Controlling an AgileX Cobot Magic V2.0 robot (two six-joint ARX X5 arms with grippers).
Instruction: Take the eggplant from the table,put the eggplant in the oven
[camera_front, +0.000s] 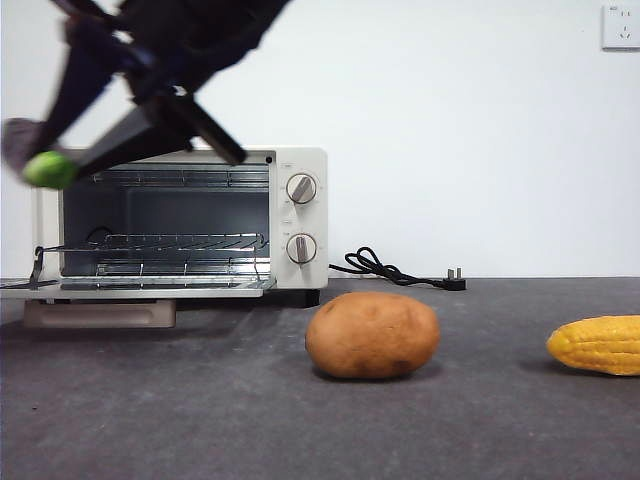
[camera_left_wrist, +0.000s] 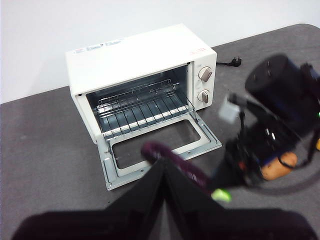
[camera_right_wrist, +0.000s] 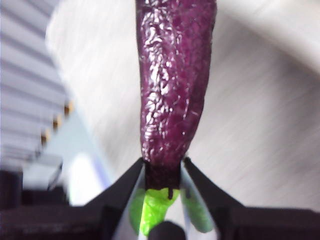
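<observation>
Two black jaws of the right gripper pinch the eggplant at its stem end, the bright green cap sitting between them and the purple body reaching out past the tips. In the front view this gripper hangs blurred at the far left, off the table, level with the top of the oven, with the green cap showing at its end. From the left wrist view the eggplant is in the air over the near edge of the dropped oven door, and the right gripper holds it from the right. The oven's wire rack is bare. The left gripper waits nearer than the door, its jaws pressed together at the tips on nothing. A brown potato lies right of the oven, and a yellow corn cob at the right edge.
</observation>
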